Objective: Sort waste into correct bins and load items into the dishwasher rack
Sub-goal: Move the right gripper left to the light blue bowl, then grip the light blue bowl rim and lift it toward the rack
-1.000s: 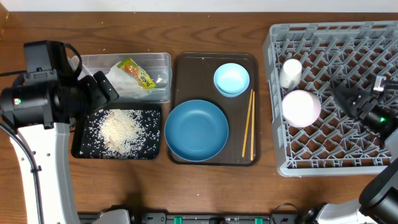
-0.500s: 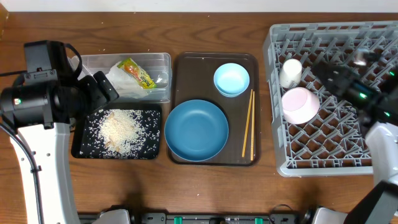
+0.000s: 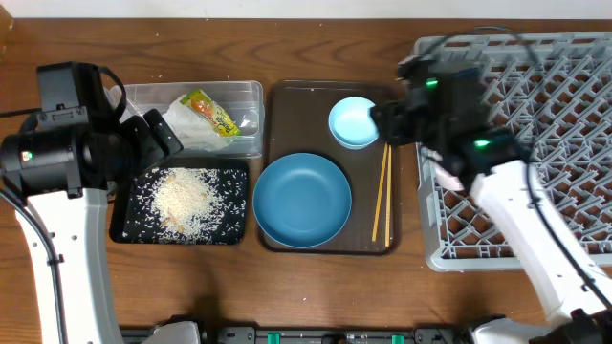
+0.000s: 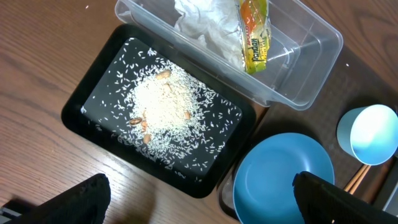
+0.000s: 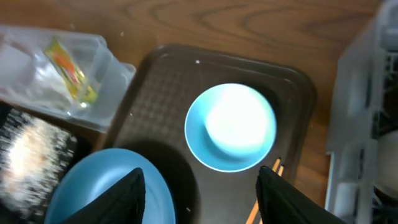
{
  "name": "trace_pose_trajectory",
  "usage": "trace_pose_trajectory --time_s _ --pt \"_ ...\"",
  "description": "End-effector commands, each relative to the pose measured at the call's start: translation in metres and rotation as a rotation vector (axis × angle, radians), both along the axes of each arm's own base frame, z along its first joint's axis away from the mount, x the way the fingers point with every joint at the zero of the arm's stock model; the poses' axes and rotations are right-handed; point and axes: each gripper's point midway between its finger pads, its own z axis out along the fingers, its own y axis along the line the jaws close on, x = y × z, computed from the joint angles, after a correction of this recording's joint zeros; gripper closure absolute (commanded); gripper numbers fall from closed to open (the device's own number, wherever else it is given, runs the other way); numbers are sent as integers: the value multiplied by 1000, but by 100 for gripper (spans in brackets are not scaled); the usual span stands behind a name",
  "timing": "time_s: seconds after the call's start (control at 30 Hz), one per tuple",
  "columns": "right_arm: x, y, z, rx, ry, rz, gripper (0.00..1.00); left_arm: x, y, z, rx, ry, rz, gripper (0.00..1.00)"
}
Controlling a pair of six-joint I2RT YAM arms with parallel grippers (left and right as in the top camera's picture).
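**Overhead and wrist views, sorting and loading task.** Within the last second the right gripper (image 3: 387, 122) is carried from above the dishwasher rack (image 3: 564, 67) across to the dark brown serving tray (image 3: 287, 105). It is now held over the small light-blue bowl (image 5: 231, 127). Its fingers (image 5: 134, 193) are part open well above the bowl, and nothing is gripped between them. The pink bowl and cream cup, seen in the rack a second ago, are now hidden beneath the right arm. The shift is read as the end of one loading step and the approach to the next item.

The light-blue bowl stands upright at the tray's far right corner. The large blue plate (image 3: 302, 200) is just beside it, and the chopsticks (image 3: 382, 191) lie along the tray's right edge. Both are near enough to be disturbed by a descending finger.

The left gripper (image 4: 199, 185) is held wide open and empty over the bins. The napkin (image 3: 186, 129) and snack wrapper (image 3: 210, 112) are lying in the clear tub (image 3: 244, 91). The rice (image 3: 186, 199) is spread over the black tray (image 3: 124, 225). Waste sorting is judged complete. No loose item is seen on the bench (image 3: 287, 287).
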Motion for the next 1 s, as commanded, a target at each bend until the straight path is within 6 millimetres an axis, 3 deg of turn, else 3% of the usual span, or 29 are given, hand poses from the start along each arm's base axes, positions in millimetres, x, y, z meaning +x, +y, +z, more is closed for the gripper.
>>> trace_pose_trajectory --time_s 0.0,0.23,0.43,0.67,0.87,0.9,0.97 --pt "9 7 -27 -161 -11 -9 46 -1 4 0 16 5 6 4" --pt "21 45 -96 -231 42 103 48 -1 4 0 16 5 6 4" --pt "31 79 -127 -214 2 225 49 -1 4 0 16 5 6 4" --pt "36 84 -144 -216 2 231 52 -1 4 0 16 5 6 4" --pt "32 82 -173 -241 61 237 58 -1 4 0 16 5 6 4" --pt "30 81 -177 -246 72 238 60 -1 4 0 16 5 6 4" --pt "29 81 -179 -250 79 239 78 -1 4 0 16 5 6 4"
